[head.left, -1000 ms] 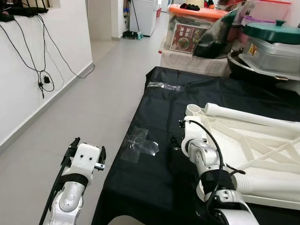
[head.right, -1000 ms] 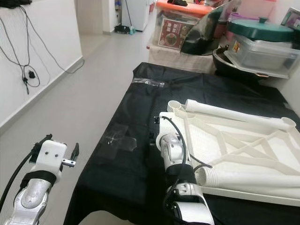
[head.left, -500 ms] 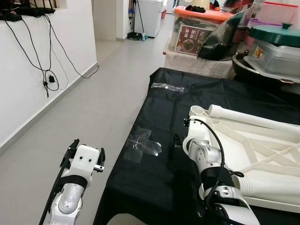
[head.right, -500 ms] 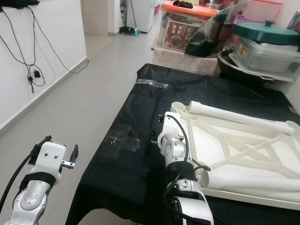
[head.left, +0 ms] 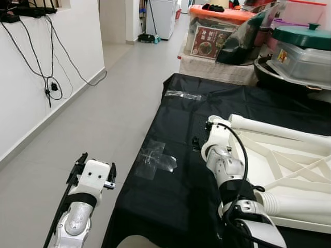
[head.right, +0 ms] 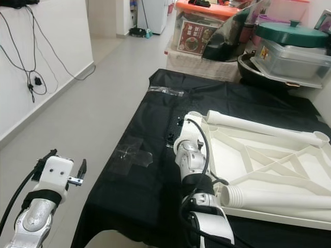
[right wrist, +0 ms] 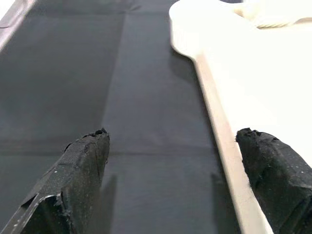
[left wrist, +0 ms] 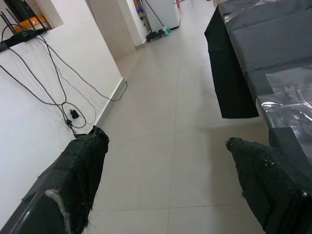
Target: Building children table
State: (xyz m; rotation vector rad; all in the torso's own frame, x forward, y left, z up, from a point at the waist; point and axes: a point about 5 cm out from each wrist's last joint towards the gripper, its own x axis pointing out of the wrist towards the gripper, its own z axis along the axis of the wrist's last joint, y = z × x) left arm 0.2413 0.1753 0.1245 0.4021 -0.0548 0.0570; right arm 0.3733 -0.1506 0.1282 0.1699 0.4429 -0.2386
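Table top (right wrist: 253, 73) lies beside the open right tool (right wrist: 170, 165).

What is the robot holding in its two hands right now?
Nothing. The right gripper is open above the black cloth, beside the white tabletop's edge without touching it. The left gripper is open over the floor.

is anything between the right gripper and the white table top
Nothing visible. The right gripper hangs open over the black cloth, with the white table top edge right at one finger.
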